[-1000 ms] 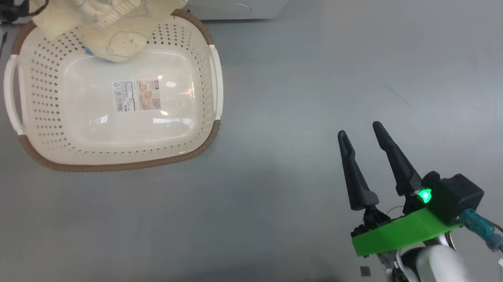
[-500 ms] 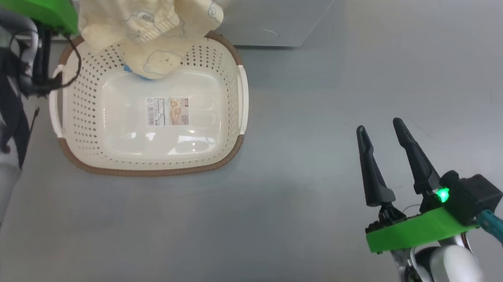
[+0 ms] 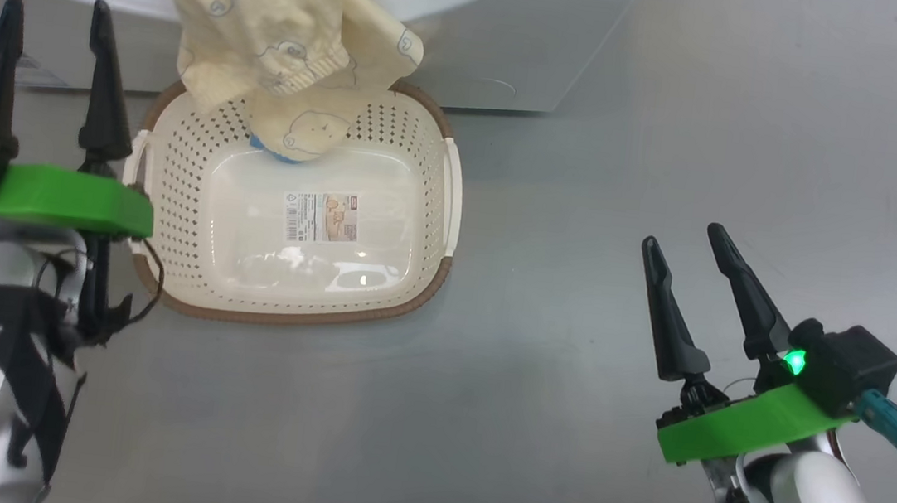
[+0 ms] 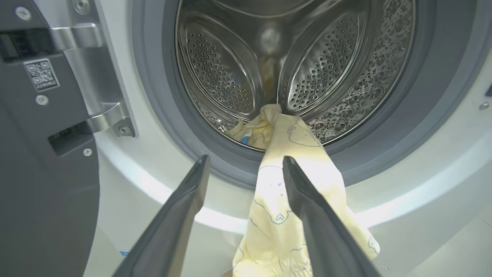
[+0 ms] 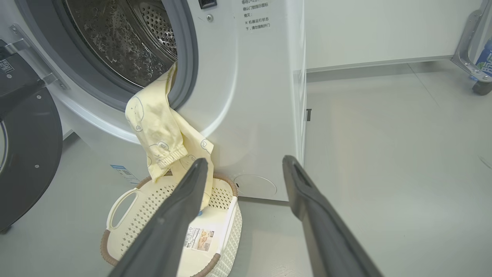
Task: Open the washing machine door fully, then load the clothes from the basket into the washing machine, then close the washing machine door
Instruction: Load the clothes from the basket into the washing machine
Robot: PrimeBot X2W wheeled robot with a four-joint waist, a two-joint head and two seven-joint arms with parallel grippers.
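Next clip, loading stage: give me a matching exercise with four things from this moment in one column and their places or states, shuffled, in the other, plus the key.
Things
1. clothes
2. basket
3. door
4. right hand

Places or states
A. open, holding nothing, above bare floor
B. swung open beside the mouth of the washing machine
C. hanging out of the drum, down the front
D. standing on the floor before the washing machine, a label showing on its bottom

Pairs: 1-C, 2-D, 3-B, 4-A
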